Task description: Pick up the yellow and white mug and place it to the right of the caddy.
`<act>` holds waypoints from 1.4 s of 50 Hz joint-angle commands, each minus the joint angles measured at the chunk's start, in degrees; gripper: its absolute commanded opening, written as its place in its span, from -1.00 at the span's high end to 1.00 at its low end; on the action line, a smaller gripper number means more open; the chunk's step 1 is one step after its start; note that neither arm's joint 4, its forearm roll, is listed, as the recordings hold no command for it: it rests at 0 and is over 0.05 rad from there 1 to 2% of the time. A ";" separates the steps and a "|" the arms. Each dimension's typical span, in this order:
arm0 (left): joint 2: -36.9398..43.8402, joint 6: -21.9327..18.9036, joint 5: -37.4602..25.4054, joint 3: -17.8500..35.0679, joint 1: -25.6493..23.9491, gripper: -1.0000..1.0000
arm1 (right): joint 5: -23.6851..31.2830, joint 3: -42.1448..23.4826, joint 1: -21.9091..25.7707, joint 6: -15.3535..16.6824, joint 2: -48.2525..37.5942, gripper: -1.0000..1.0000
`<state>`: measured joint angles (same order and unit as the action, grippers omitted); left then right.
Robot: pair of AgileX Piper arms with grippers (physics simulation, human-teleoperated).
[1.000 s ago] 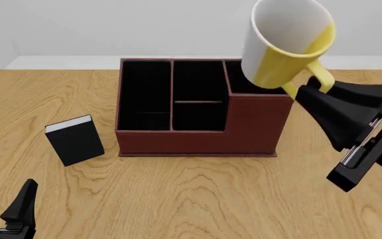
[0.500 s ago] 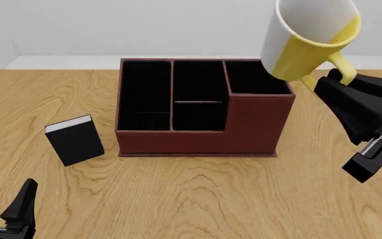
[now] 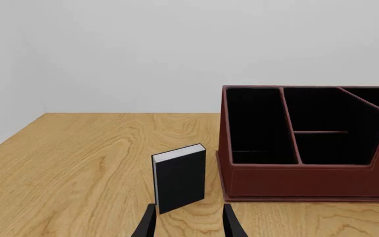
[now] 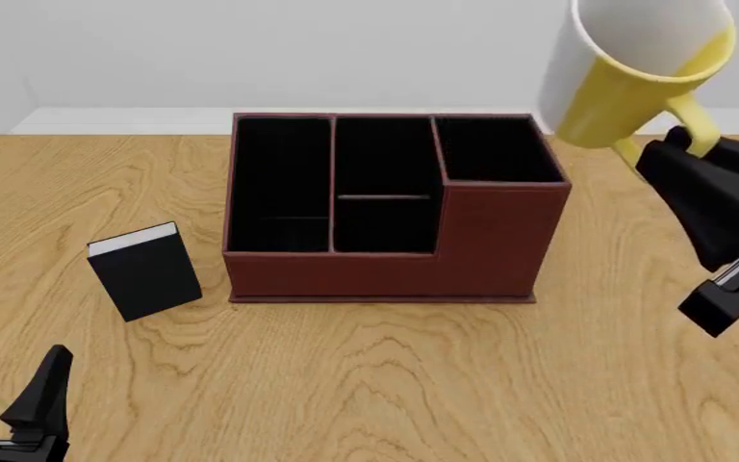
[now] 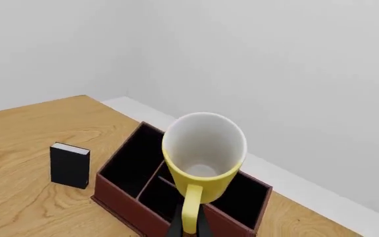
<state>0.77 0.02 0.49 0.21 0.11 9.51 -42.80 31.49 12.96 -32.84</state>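
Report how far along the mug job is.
Done: the yellow and white mug is off the table, gripped by its handle in the right gripper and tilted in the air. In hand: it hangs above and to the right of the caddy. Left: lower it onto the table right of the caddy and release. The left gripper sits open and idle.

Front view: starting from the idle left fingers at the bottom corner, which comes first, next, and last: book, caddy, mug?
1. Small black book, just ahead of the left fingers.
2. Caddy, mid-table.
3. Yellow and white mug, held aloft at far right.
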 commanded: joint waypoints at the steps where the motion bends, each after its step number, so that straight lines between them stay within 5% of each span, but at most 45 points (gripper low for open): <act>1: -0.29 0.00 -0.30 0.02 0.01 -1.00 | 0.64 -0.79 -2.30 -1.19 0.55 1.00; 70: -0.59 -0.01 -0.94 0.36 0.00 -1.00 | -0.61 1.27 -17.19 -3.60 -0.41 1.00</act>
<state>0.19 0.00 -0.44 0.57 0.12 9.97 -42.33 16.66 10.39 -32.95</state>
